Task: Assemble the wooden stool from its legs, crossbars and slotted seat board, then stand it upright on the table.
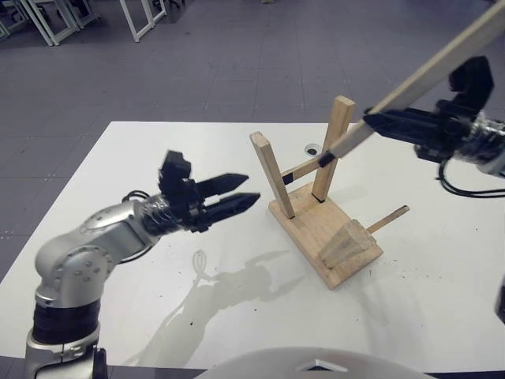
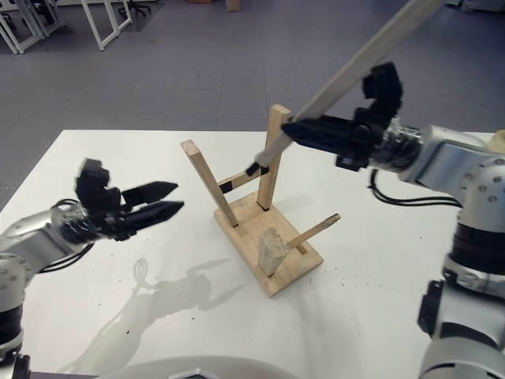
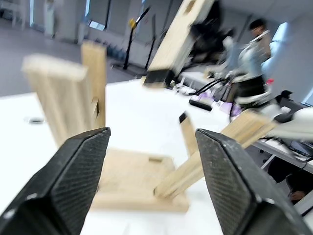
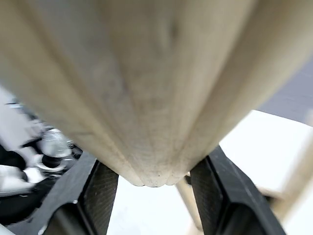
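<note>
We see the right claw (image 2: 298,130) clamped on a slanting leg (image 2: 355,67), its low end beside the seat's (image 1: 312,229) upright legs (image 1: 273,175); the left claw (image 1: 251,188) gapes at the seat's nine o'clock.

Quick count from my end: one seat board (image 1: 308,225) on one counter (image 1: 118,158). I get four legs: a near upright leg (image 1: 273,175), a far upright leg (image 1: 339,118), a tipped leg (image 1: 347,241) and a long raised leg (image 1: 430,75). Two thin crossbars: the joining crossbar (image 1: 300,168) and the loose-ended crossbar (image 1: 389,218). Two grippers, left gripper (image 1: 252,189) and right gripper (image 2: 288,128), two fingers each.
</note>
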You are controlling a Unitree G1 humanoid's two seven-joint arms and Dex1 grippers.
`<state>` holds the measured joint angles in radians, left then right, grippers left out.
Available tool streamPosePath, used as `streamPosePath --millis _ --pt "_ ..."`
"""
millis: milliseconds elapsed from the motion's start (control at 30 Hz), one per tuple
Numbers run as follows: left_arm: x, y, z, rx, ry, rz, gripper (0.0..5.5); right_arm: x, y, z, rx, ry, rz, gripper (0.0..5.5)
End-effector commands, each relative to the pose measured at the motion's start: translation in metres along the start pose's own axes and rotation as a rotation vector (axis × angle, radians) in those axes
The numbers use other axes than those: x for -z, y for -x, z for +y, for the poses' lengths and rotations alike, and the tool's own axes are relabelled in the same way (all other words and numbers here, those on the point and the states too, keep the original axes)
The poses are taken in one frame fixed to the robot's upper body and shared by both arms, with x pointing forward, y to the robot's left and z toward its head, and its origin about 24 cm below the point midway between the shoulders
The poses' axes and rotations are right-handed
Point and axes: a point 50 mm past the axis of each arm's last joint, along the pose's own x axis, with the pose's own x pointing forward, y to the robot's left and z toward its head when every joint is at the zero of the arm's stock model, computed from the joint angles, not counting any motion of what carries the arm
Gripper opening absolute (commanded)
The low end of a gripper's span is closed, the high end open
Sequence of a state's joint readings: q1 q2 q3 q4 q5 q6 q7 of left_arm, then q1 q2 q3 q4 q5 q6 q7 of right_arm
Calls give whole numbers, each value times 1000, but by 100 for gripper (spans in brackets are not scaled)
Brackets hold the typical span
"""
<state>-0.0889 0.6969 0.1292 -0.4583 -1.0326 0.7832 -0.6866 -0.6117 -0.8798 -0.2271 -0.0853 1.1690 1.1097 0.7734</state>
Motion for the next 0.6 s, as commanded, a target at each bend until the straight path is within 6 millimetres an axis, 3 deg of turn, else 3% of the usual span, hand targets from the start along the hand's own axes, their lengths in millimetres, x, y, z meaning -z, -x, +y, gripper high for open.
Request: streamPosePath --millis 33,167,300,500,600 --pt "31 -13 21 -203 -83 114 322 6 34 -23 185 65 61 202" --pt "67 -43 39 -368 -134 222 322 34 61 -52 333 91 179 202" --pt "94 -73 43 -381 -138 260 322 74 71 -70 402 137 370 202" --pt "114 -92 59 -407 -209 325 322 122 54 -57 276 103 500 202" --pt "118 -94 65 -418 -222 325 322 131 44 -42 190 72 499 202"
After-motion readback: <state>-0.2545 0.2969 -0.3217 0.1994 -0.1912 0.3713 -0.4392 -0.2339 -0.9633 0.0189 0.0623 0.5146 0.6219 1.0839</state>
